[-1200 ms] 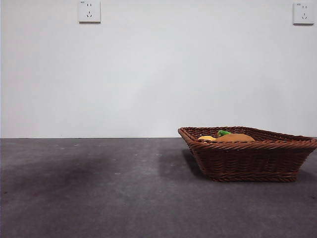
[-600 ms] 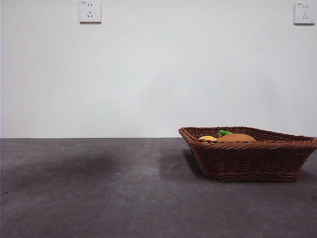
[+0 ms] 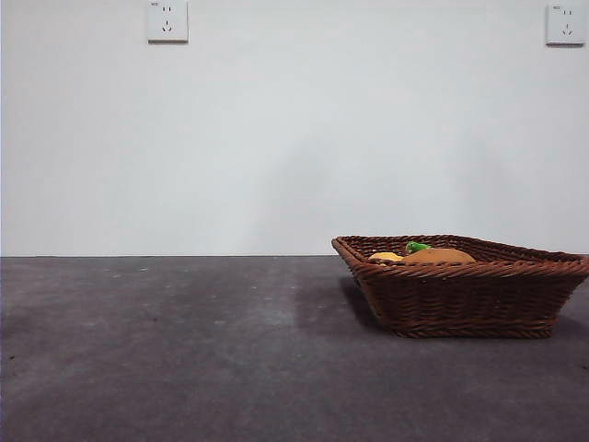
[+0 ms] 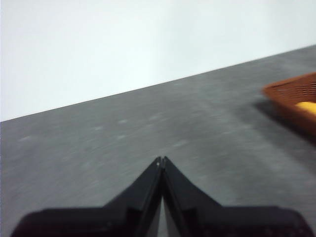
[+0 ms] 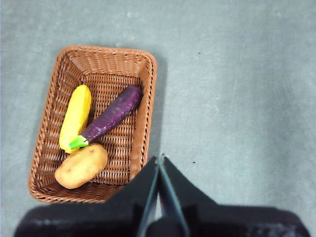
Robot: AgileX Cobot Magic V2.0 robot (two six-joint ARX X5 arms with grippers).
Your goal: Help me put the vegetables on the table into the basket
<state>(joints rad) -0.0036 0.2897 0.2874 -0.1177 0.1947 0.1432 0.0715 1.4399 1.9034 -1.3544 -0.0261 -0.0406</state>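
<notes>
The brown wicker basket [image 3: 465, 285] stands on the dark grey table [image 3: 184, 350] at the right. Seen from above in the right wrist view, the basket [image 5: 143, 89] holds all three vegetables: a purple eggplant [image 5: 111, 116] with a green stem end, a yellow piece [image 5: 75, 116] and a tan potato [image 5: 81, 166]. My right gripper [image 5: 160, 159] hovers high over the table beside the basket, shut and holding nothing. My left gripper [image 4: 161, 160] is also shut and empty, well above bare table, with the basket's corner [image 4: 296, 96] off to one side.
Two wall sockets [image 3: 167, 20] [image 3: 564, 23] sit high on the white wall behind the table. No arm shows in the front view.
A faint shadow on the table's left part has faded. The basket and its contents have not moved.
</notes>
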